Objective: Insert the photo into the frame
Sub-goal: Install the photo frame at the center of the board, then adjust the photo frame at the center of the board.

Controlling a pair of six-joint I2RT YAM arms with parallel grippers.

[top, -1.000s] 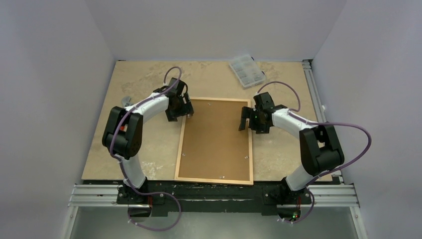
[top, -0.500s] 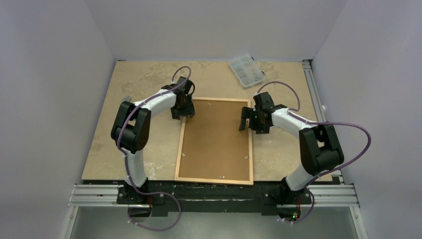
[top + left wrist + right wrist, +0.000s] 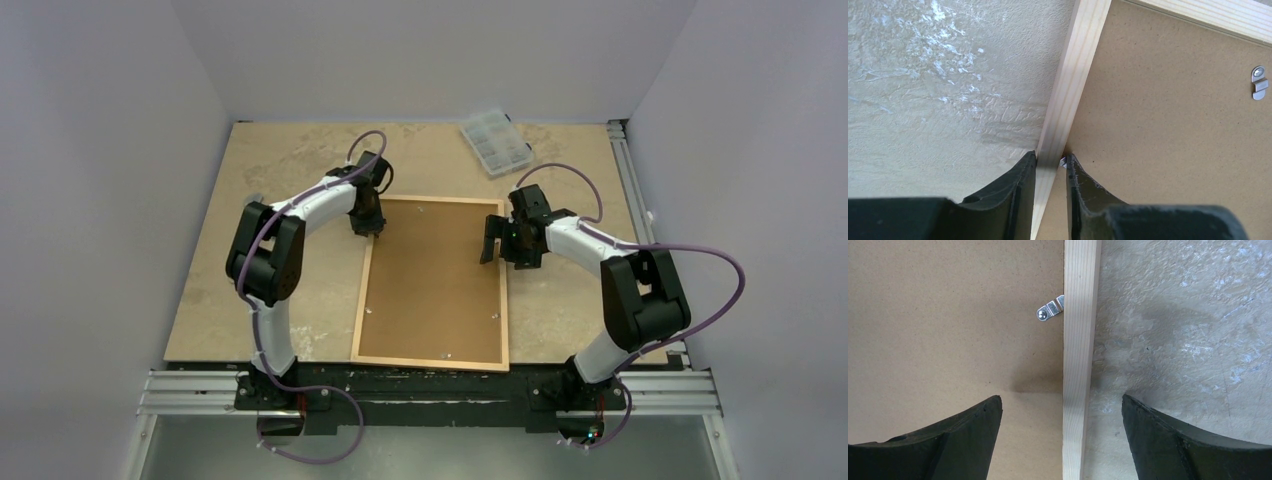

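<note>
On the worktop (image 3: pixel 280 170) in front of you, the frame (image 3: pixel 430 363) lies flat between the two arms with its back up. Its short ends point toward the arm bases and the far wall. A brown backing board (image 3: pixel 432 280) fills the opening inside the light wood rails.

Your left claw (image 3: pixel 1050 162) is at the frame's left rail, close to the far left corner. It is drawn narrow and pinches that rail. In the left wrist view one finger (image 3: pixel 1018 190) presses the rail's outer side, over the worktop. The other presses the inner side, over the backing board. A small bit of metal shows right at the inner fingertip, but you cannot tell what it is from here. A metal turn tab (image 3: pixel 1259 82) sits on the board near the far rail, well apart from the fingers.

Your right claw (image 3: pixel 1062 400) stands wide over the frame's right rail, toward the far end. One finger is above the backing board and the other above the bare worktop, both apart from the wood. Nothing is between them but the rail running down the middle. Another metal tab (image 3: pixel 1050 310) sits on the board just beside that rail, ahead of the fingers.

A clear compartment box (image 3: pixel 495 142) rests near the far right of the worktop, well apart from the frame.
</note>
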